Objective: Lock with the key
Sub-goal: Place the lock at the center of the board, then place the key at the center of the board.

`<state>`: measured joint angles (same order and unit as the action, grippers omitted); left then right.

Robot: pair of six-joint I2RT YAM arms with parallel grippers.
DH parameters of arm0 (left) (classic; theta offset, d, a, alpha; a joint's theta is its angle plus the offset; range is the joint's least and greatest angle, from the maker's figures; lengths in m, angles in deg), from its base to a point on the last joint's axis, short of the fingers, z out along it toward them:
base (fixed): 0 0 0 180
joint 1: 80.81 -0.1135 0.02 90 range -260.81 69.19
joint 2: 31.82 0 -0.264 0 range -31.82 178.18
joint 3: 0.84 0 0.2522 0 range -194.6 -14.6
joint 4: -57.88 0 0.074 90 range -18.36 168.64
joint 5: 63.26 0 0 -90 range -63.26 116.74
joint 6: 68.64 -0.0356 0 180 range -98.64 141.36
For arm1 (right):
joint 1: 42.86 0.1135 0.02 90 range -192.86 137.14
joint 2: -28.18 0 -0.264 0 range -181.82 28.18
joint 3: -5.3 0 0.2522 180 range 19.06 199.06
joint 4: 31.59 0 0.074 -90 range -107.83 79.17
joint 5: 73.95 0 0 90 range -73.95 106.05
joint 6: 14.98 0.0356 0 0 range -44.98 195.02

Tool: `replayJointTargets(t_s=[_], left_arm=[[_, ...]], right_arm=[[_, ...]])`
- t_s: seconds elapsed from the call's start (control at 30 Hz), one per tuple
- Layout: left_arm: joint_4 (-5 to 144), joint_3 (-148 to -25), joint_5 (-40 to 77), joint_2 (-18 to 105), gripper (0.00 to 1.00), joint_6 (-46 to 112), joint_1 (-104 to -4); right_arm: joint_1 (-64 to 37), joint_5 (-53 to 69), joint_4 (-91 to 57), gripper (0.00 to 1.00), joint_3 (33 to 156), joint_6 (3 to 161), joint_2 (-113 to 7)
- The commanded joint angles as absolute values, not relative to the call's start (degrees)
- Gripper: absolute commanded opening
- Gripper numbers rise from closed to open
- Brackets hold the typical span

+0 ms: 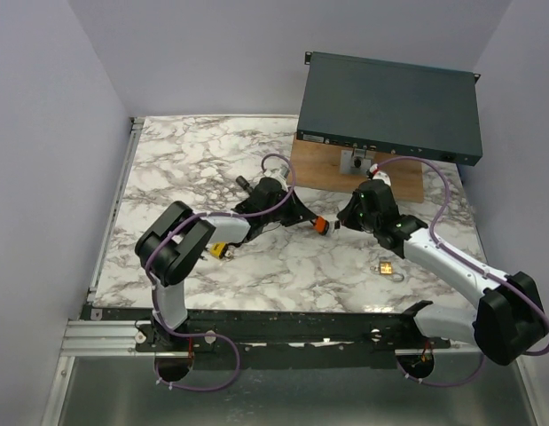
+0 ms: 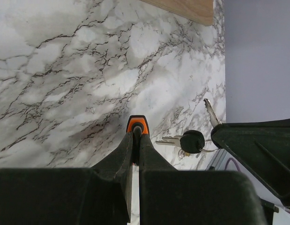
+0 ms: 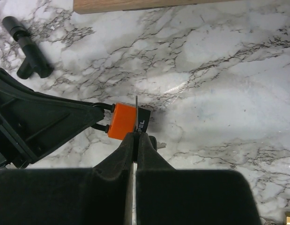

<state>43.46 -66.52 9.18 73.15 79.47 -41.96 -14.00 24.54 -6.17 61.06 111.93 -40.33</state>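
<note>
While left claw (image 2: 137,137) clamps the padlock (image 3: 121,121) — lettering (image 3: 142,124) shows right-wrist only — right claw (image 3: 136,137) pinches the key (image 2: 211,112).

The padlock (image 3: 122,122) reads "PEL" (rest hidden).

Marbled table (image 1: 185,160) — pale lavender walls (image 1: 43,177)

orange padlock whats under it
Marble tabletop shows all around the orange padlock, with keys poking out beyond its edge. What lies directly beneath is covered by the lock itself.
</note>
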Motion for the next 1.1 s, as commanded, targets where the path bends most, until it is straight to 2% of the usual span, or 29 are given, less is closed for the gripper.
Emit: replayJointTargets(t_s=[0.0, 0.17, 0.27, 0.67, 0.87, 1.07], left_arm=[[40.3, -70.1, 9.4, 75.8, 0.00, 81.0, -40.8], [44.9, -71.1, 12.5, 78.0, 0.00, 80.1, -40.1], [48.5, -71.8, 14.4, 78.7, 0.06, 80.0, -39.9], [56.1, -70.9, 18.5, 74.9, 0.66, 75.9, -39.8], [62.7, -70.2, 21.5, 67.6, 0.82, 70.8, -39.9], [68.8, -67.5, 24.7, 57.4, 0.88, 68.3, -40.0]], right_arm=[[-14.5, 28.8, -6.5, 0.01, 61.3, 113.0, -42.4], [-14.5, 29.1, -10.0, 0.01, 58.8, 114.3, -44.4], [-14.5, 28.9, -10.8, 0.01, 58.7, 114.7, -46.4], [-14.5, 26.3, -12.7, 0.01, 58.6, 112.8, -51.5], [-14.4, 24.8, -13.8, 0.01, 59.8, 112.1, -53.5], [-14.3, 24.5, -13.3, 0.01, 62.4, 111.4, -56.4]])
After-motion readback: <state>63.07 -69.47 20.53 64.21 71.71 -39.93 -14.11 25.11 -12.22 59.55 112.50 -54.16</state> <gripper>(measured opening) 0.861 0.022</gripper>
